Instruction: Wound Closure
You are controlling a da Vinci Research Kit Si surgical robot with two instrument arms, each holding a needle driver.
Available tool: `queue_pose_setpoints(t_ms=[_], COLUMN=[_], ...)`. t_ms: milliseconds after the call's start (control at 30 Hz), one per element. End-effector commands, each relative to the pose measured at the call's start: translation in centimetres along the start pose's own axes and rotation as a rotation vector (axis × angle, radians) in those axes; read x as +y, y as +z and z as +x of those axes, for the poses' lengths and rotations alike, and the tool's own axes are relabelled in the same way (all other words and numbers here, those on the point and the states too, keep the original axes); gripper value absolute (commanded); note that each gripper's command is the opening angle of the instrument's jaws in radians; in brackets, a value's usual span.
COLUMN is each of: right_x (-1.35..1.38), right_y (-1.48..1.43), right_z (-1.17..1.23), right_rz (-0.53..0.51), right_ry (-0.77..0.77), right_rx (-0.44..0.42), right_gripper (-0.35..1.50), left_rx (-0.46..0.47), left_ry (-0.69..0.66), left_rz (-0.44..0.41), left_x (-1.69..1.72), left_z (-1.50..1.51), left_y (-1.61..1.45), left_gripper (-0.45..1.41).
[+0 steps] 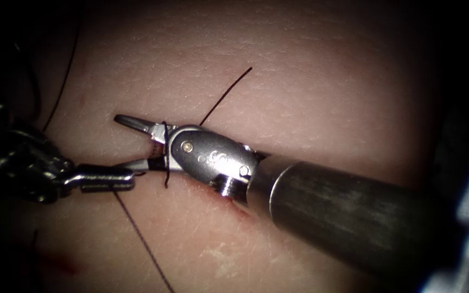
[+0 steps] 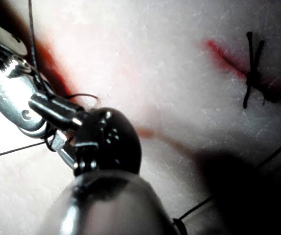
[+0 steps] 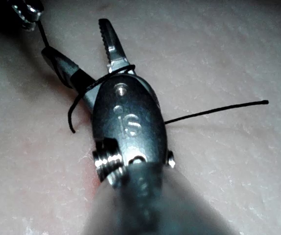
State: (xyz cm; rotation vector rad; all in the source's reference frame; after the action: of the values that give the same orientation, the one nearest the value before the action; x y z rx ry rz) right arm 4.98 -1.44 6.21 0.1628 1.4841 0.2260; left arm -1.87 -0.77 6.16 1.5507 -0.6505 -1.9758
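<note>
My right tool (image 1: 126,142) comes in over the tissue (image 1: 310,92) with its jaws open, holding nothing. Dark thread (image 1: 165,154) is looped around both jaws near their hinge, as the right wrist view shows at the loop (image 3: 114,73). My left tool (image 1: 128,178) lies at the left with its jaws shut on the thread, tip close to the right tool's lower jaw. From there the thread (image 1: 142,244) runs down across the tissue. A free thread tail (image 1: 229,89) lies on the tissue beyond the right tool.
The cut (image 1: 240,210) shows as a red line under the right tool's wrist. A tied stitch (image 2: 250,73) crosses the cut with red fluid (image 2: 221,55) beside it. Another strand (image 1: 63,81) runs along the tissue's left edge.
</note>
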Motion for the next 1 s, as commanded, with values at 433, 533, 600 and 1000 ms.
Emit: queue_pose_setpoints(t_ms=[433, 533, 600, 1000], right_x=[-0.20, -0.21, -0.21, -0.16], right_y=[0.10, 0.09, 0.07, 0.03], right_z=[-0.20, -0.20, -0.20, -0.24], right_rz=[0.134, 0.155, 0.169, 0.274], right_ry=[0.016, 0.030, 0.034, 0.103], right_rx=[0.012, 0.023, 0.031, 0.118], right_gripper=[0.98, 0.94, 0.93, 0.86], left_rx=[0.035, 0.052, 0.067, 0.194], left_ry=[-0.044, -0.070, -0.075, -0.090], left_rz=[0.018, 0.021, 0.021, -0.015], left_x=[-0.17, -0.19, -0.18, -0.05], left_z=[-0.40, -0.50, -0.57, -1.00], left_y=[0.06, 0.11, 0.14, 0.37], left_gripper=[-0.45, -0.45, -0.45, -0.45])
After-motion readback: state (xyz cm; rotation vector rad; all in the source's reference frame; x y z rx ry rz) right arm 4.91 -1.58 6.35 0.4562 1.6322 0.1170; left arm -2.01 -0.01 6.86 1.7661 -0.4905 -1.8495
